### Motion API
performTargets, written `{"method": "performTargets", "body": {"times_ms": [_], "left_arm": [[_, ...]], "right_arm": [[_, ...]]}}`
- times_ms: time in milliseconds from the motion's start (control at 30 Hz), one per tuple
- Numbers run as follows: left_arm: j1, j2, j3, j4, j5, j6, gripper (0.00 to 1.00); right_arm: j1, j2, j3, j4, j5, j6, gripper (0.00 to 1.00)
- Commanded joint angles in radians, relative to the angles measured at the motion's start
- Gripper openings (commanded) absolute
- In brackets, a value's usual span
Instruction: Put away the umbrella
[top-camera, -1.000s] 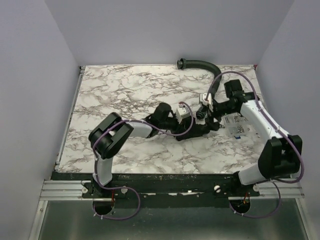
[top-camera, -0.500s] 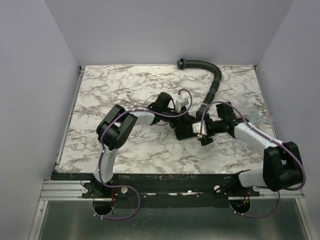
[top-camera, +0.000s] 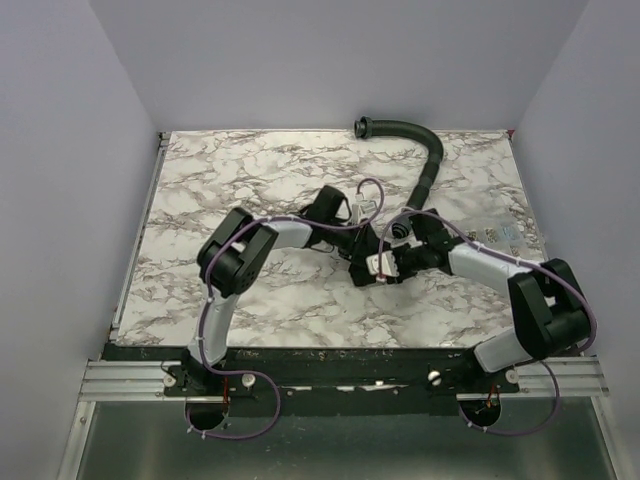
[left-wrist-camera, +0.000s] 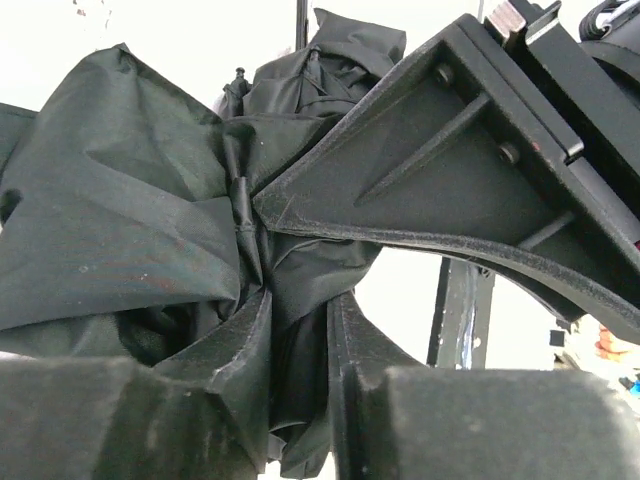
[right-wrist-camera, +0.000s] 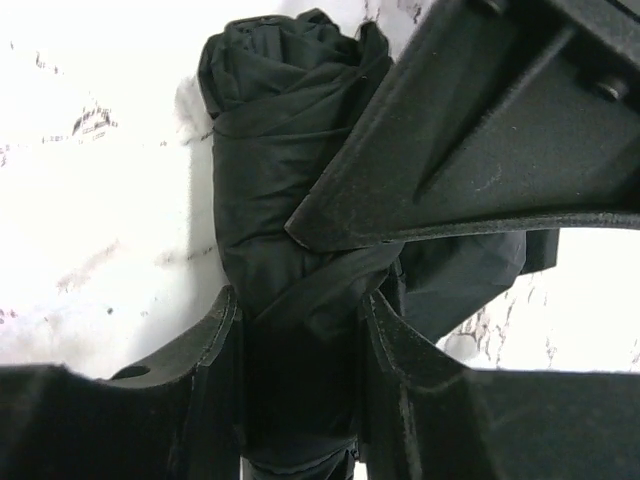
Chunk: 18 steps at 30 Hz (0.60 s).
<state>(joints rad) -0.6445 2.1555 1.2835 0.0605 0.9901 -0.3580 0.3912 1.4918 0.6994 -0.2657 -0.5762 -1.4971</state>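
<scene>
Right jaws clamp umbrella (right-wrist-camera: 265, 190) — lengthwise, outward.

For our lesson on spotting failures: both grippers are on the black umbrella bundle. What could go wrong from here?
1. The left gripper seems to pinch only loose folds of the black fabric rolled umbrella; the cloth may slip out or unroll.
2. The right gripper clamps the same bundle right beside it; the two grippers might knock together when either moves.
</scene>
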Motion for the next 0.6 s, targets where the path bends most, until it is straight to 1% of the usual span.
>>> {"method": "performTargets", "body": {"times_ms": [0,33,100,133,167,200,233,267,300,333,400,433,467,533,567], "left_arm": [[-0.017,0.018,-0.198,-0.189,-0.239,-0.053,0.39],[-0.015,-0.04,-0.226,-0.116,-0.254,-0.081,0.45],[-0.011,-0.156,-0.299,0.04,-0.293,-0.118,0.66],[-0.008,-0.224,-0.34,0.111,-0.327,-0.125,0.73],[-0.009,-0.29,-0.375,0.167,-0.365,-0.108,0.78],[-0.01,-0.364,-0.424,0.227,-0.425,-0.083,0.81],[-0.011,-0.428,-0.473,0.277,-0.49,-0.063,0.82],[-0.012,-0.507,-0.538,0.346,-0.541,-0.033,0.84],[-0.014,-0.569,-0.61,0.409,-0.594,-0.007,0.95],[-0.014,-0.638,-0.674,0.492,-0.623,0.024,0.98],[-0.013,-0.731,-0.819,0.654,-0.67,0.053,0.98],[-0.009,-0.755,-0.886,0.73,-0.69,0.051,0.98],[-0.002,-0.766,-0.932,0.807,-0.674,0.047,0.98],[0.018,-0.75,-1.002,0.952,-0.507,0.076,0.98],[0.015,-0.733,-1.042,1.046,-0.451,0.113,0.96]], "right_arm": [[0.017,0.083,0.018,-0.137,0.128,0.072,0.24],[0.019,0.091,0.031,-0.179,0.123,0.082,0.19],[0.021,0.104,0.059,-0.264,0.104,0.132,0.16],[0.021,0.114,0.078,-0.325,0.096,0.146,0.14],[0.021,0.123,0.092,-0.371,0.086,0.161,0.14],[0.022,0.139,0.108,-0.422,0.075,0.18,0.14],[0.022,0.153,0.121,-0.468,0.064,0.193,0.1],[0.023,0.17,0.134,-0.501,0.049,0.219,0.09],[0.024,0.19,0.149,-0.535,0.041,0.252,0.09],[0.025,0.209,0.165,-0.561,0.03,0.284,0.09],[0.026,0.257,0.199,-0.611,0.007,0.346,0.08],[0.027,0.285,0.214,-0.635,-0.002,0.373,0.08],[0.028,0.31,0.225,-0.652,-0.007,0.392,0.08],[0.026,0.371,0.252,-0.686,-0.02,0.425,0.06],[0.027,0.399,0.259,-0.693,-0.027,0.438,0.06]]}}
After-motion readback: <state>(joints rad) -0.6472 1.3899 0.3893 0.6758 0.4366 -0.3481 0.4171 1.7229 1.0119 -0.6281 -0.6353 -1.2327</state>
